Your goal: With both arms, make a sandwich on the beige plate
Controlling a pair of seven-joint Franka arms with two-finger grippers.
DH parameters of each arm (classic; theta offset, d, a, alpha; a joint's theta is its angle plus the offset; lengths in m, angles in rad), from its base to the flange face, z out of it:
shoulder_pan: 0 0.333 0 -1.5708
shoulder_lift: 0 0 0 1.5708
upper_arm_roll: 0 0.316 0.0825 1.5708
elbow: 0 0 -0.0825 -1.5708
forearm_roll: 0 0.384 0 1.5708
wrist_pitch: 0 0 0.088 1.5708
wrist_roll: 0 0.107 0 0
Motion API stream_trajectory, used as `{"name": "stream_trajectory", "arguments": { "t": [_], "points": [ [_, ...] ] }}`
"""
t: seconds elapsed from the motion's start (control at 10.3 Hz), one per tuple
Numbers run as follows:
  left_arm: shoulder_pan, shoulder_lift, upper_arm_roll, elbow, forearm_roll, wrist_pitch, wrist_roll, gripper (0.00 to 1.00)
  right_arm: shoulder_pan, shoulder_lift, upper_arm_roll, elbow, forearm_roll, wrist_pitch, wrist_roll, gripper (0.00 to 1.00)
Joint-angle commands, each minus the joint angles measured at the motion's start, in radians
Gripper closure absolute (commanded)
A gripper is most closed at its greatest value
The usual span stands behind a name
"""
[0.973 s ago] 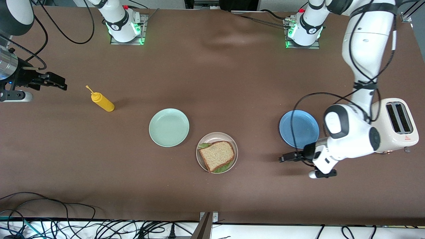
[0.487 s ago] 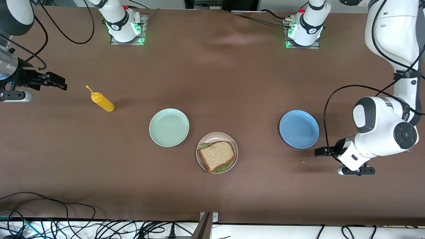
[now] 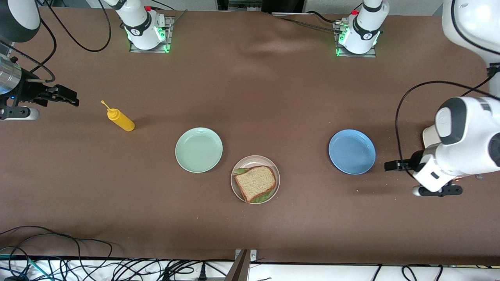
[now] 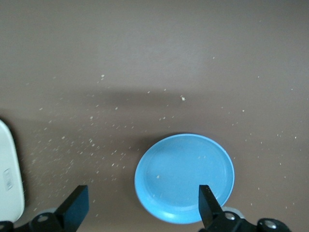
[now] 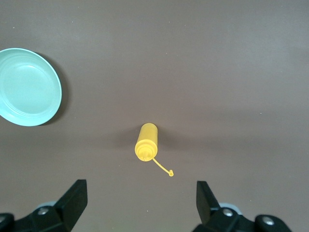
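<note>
While the sandwich point(image 3: 256, 183) sits on the beige plate point(image 3: 273, 167) low in the frame's centre, both pincers gape wide, holding nothing — left gripper point(image 3: 390, 165) beside the blue plate point(image 3: 352, 152), right gripper point(image 3: 70, 98) at the frame's upper-left edge.

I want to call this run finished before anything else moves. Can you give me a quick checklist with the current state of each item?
1. Sandwich on the beige plate: ok, bread on top, lettuce showing at the edges.
2. Bottom slice under the lettuce: cannot tell, hidden.
3. Left gripper empty: ok, jaws open, in the air beside the blue plate.
4. Right gripper empty: ok, jaws open, at the right arm's end of the table near the mustard bottle.
5. Mint plate and blue plate bare: ok.
</note>
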Motion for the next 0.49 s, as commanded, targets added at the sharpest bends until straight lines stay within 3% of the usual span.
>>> {"name": "stream_trajectory", "arguments": {
  "t": [0.0,0.39],
  "points": [
    [0.001,-0.045,-0.004,0.012,0.028,-0.059,-0.011,0.0,-0.003,0.001,0.0,0.007,-0.004,-0.002,-0.017,0.0],
    [0.0,-0.09,0.0,0.015,0.032,-0.059,-0.192,0.0,-0.001,-0.001,0.002,0.013,-0.004,-0.024,0.003,0.0]
  ]
}}
